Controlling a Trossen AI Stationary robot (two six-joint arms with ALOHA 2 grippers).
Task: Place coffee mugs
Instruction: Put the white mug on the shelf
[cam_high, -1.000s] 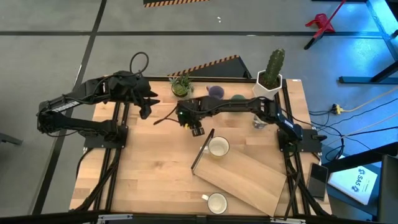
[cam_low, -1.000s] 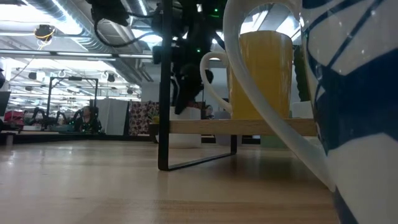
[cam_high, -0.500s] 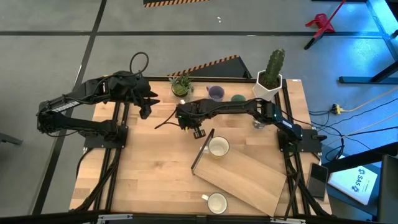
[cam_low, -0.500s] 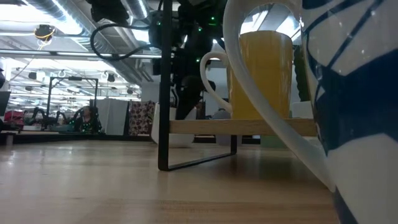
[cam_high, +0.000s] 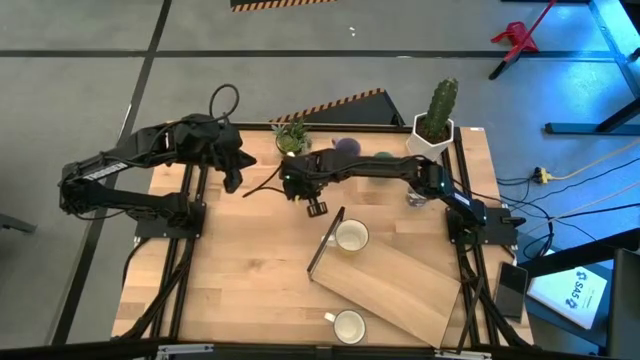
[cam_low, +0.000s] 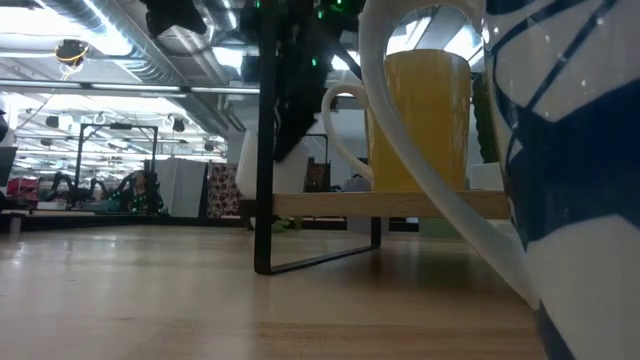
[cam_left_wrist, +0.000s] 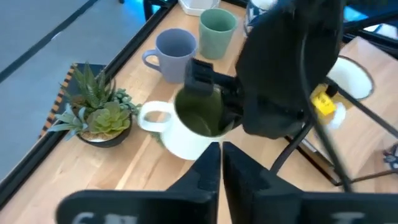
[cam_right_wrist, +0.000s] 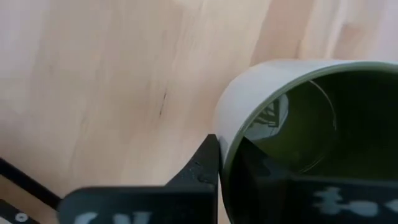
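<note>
With one yellow mug already on the wooden rack, the right gripper pinches an olive-lined white mug's rim beside the succulent; lavender and green mugs wait beyond it, while the left gripper rests closed.

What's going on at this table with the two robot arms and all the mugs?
The right end effector grips the rim of a white ceramic mug with an olive green inside, near the small leafy potted plant. A lavender mug and a pale green mug stand at the back edge. One yellow mug sits on the slanted wooden rack. The left end effector waits, shut, over the table's left side.
</note>
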